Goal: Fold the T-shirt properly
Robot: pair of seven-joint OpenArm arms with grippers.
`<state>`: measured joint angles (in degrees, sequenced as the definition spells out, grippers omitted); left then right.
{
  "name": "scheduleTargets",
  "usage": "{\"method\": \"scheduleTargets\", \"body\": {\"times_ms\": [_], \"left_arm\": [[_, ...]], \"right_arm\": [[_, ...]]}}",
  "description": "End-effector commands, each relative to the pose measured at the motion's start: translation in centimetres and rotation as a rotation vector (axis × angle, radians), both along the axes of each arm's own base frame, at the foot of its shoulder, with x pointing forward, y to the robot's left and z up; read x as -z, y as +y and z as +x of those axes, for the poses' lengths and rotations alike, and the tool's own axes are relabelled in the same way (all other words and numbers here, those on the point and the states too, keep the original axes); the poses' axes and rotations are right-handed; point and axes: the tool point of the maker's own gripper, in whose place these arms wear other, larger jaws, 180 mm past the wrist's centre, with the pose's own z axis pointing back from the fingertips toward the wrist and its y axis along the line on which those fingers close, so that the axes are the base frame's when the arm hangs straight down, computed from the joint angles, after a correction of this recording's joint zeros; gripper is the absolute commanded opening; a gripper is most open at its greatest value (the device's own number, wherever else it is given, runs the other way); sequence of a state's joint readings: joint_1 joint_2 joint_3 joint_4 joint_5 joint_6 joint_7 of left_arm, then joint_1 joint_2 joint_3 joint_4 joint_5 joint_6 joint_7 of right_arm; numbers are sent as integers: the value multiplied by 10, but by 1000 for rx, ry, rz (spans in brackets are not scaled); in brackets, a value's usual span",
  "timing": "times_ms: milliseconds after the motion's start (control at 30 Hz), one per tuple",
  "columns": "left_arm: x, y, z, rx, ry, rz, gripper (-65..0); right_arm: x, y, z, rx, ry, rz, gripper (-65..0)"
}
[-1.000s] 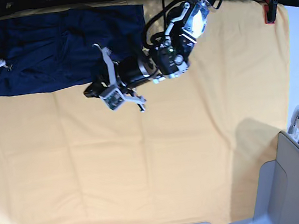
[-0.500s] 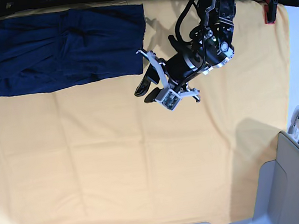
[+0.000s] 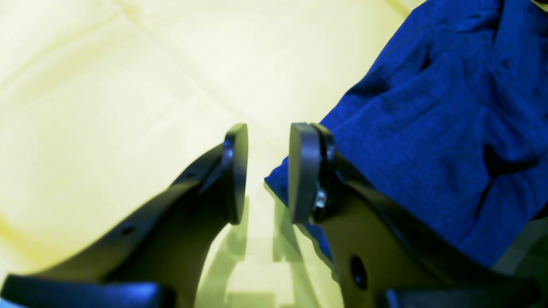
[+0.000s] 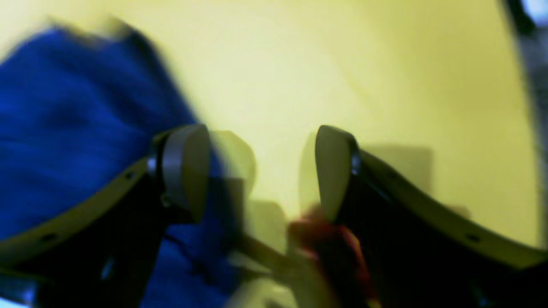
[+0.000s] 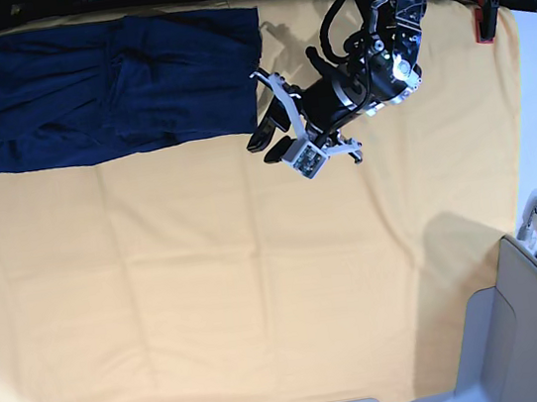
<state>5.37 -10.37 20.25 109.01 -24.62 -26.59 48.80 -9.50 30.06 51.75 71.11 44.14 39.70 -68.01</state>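
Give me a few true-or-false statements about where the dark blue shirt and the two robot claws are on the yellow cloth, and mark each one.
1. The dark navy-blue knit T-shirt lies at the far edge of the yellow-orange table cloth. True.
2. The left gripper is clamped on the shirt. False: its jaws are apart with only cloth showing between them, and the shirt's corner lies just beside one finger.
3. The right gripper has its jaws apart. True, though the right wrist view is blurred.
4. The shirt is spread out flat with both sleeves stretched wide. False: it is a folded, rumpled rectangle.
5. The shirt lies in the middle of the cloth. False: the middle is bare cloth.
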Motion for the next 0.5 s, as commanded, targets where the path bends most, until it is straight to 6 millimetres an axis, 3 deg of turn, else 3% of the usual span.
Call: {"method": "scheduleTargets", "body": {"times_ms": [0, 233, 467], "left_arm": [[-14, -3, 5, 3, -45, -33, -484], [-14, -3, 6, 1, -45, -32, -484], [-16, -2, 9, -2, -51, -31, -484]], "right_arm": [[-13, -7, 4, -15, -22, -28, -267], [-14, 7, 14, -62, -49, 12, -267], [12, 38, 9, -102, -4, 76, -267]]}}
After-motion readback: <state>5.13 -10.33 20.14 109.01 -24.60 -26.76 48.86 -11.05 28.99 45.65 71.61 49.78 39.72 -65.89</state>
